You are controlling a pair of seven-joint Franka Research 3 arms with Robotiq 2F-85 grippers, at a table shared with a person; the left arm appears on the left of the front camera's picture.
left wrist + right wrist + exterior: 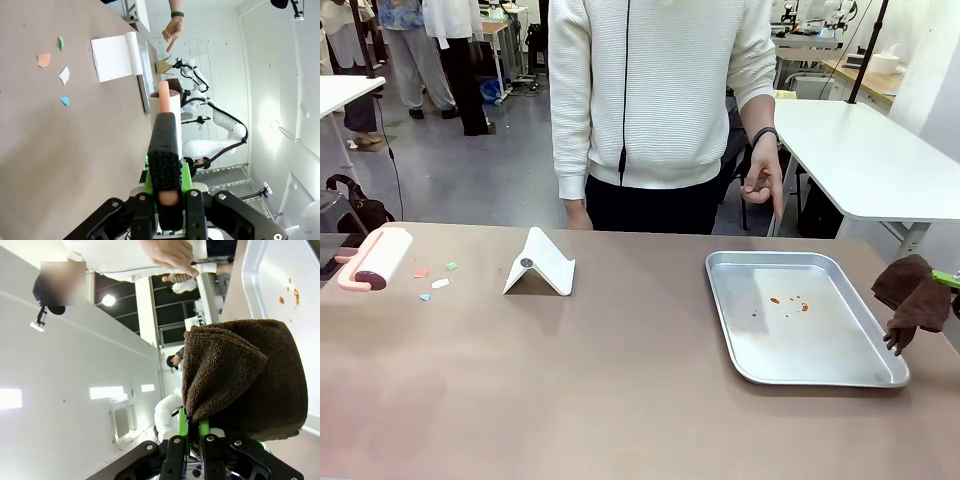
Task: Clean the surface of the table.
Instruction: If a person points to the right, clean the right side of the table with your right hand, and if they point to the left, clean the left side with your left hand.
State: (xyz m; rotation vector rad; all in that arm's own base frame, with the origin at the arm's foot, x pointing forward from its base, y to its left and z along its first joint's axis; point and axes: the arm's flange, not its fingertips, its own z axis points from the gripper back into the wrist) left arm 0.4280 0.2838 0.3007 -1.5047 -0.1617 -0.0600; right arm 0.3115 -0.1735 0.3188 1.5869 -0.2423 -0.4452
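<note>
Taupe table (620, 400) lies low in the front view, lint roller (378, 257) at its nine o'clock, brown cloth (912, 295) at three; left wrist view, the left gripper (165, 172) clamps the roller's pink handle (163, 95); right wrist view, the right gripper (190, 432) pinches the cloth.

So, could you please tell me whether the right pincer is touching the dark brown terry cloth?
Touching. The right wrist view shows the right pincer shut on the dark brown terry cloth, a fold clamped between its jaws.
</note>
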